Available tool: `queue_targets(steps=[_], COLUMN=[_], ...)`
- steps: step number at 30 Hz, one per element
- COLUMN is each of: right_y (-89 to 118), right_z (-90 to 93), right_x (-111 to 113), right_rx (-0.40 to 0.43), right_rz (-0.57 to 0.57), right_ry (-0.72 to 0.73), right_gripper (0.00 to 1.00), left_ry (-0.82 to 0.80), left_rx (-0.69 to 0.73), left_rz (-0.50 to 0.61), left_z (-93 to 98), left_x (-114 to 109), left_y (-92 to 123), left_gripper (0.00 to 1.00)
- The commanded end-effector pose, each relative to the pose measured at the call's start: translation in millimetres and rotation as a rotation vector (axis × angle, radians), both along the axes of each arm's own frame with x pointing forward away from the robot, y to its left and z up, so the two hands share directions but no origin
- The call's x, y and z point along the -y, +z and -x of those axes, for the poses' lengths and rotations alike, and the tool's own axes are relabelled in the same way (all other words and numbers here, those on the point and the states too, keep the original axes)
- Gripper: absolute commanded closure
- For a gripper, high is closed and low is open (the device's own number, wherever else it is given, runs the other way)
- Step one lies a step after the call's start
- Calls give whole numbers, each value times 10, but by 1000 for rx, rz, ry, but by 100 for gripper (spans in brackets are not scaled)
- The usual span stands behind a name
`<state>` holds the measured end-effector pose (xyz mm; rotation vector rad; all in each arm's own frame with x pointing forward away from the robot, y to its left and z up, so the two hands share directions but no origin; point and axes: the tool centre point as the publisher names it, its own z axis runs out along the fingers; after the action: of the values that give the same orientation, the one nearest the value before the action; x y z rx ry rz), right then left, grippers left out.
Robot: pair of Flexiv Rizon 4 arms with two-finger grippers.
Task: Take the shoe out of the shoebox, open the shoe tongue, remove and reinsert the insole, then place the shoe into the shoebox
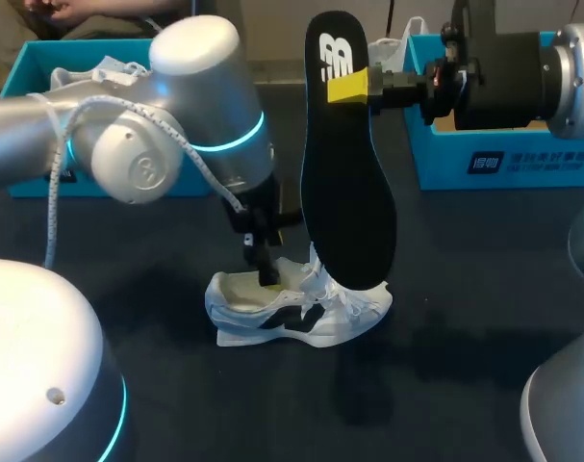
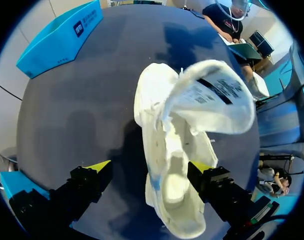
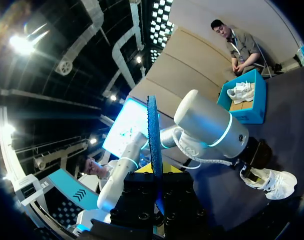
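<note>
A white shoe [image 1: 301,313] stands upright on the dark table, tongue pulled open. My left gripper [image 1: 266,269] hangs over its heel end, open. In the left wrist view the shoe [image 2: 177,150] runs ahead from between the fingers, with the heel close to one yellow tip [image 2: 199,167] and the other tip [image 2: 99,166] standing clear of it. My right gripper [image 1: 354,87] is shut on the black insole [image 1: 349,192], which hangs upright above the shoe, lower end near the tongue. The right wrist view shows the insole [image 3: 153,130] edge-on between the fingers.
A blue shoebox [image 1: 27,72] at the back left holds another white shoe [image 1: 109,69]. A second blue box [image 1: 503,159] stands at the back right, behind my right arm. My left arm's big elbow [image 1: 195,106] sits close beside the hanging insole.
</note>
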<state>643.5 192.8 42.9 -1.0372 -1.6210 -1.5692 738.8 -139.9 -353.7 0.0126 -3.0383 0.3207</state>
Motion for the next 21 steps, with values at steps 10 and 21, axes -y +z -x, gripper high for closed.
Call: queue_targets(steps=[10, 21], right_y=[-4, -4], right_z=[-4, -4], right_x=[-29, -29], right_rx=[-1, -1], right_rz=[2, 2], right_ry=[-2, -2], right_gripper=[100, 100], left_ry=[15, 6], left_rx=[-14, -68], left_rz=[5, 19], left_z=[-61, 1], left_x=[115, 130], left_y=[-353, -457], left_gripper=[19, 82])
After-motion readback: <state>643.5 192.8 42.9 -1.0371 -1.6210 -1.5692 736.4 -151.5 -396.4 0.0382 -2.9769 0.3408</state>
